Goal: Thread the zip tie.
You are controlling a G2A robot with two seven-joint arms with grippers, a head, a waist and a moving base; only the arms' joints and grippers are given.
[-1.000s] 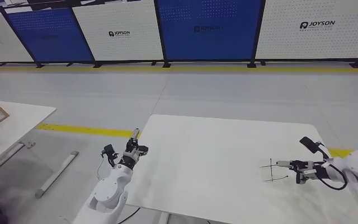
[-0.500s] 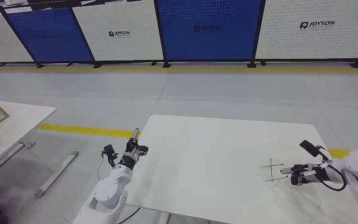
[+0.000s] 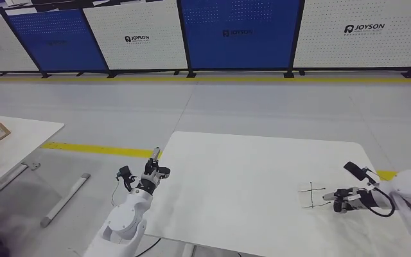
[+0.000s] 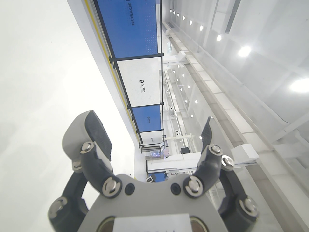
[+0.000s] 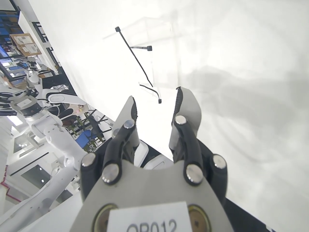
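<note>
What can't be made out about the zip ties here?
- Top view: zip ties too small to count or to see whether any is threaded.
- Right wrist view: glare on the table washes out the clear, box-like holder around them; exact shape unclear.
- Right wrist view: whether the nearest tie head lies between the right gripper fingers or beyond; no depth cue.

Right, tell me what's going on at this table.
A two-armed robot is at the start of a threading job. A few black zip ties sit in a clear, box-like holder on the white table, on the robot's right side. The right gripper is half open and closing just beside them, holding nothing. The left gripper, open and also empty, is by the table's left edge, far from the ties. Nothing is threaded yet.
</note>
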